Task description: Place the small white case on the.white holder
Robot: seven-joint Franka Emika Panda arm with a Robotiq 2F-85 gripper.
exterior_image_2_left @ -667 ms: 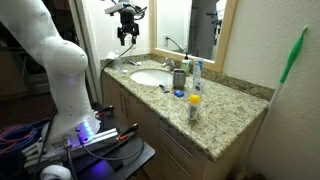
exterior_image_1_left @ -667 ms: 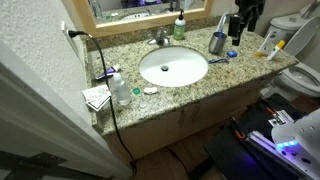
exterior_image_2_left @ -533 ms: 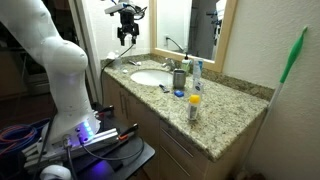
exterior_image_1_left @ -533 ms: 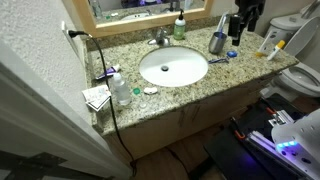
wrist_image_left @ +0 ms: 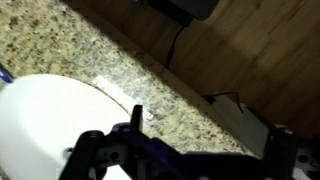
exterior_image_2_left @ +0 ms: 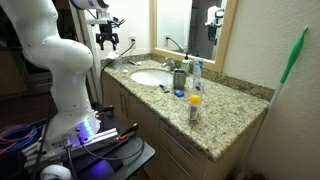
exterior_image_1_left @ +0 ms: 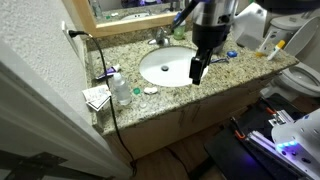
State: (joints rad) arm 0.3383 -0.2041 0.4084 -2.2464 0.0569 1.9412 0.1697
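Granite counter, oval sink, clear bottle, gripper above

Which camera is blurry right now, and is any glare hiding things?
Wrist view: soft throughout, counter speckle smeared, sink blown out white. Both exterior views: sharper, evenly lit; the tool reads dark against the sink in one, the wall in the other; mirror bright.
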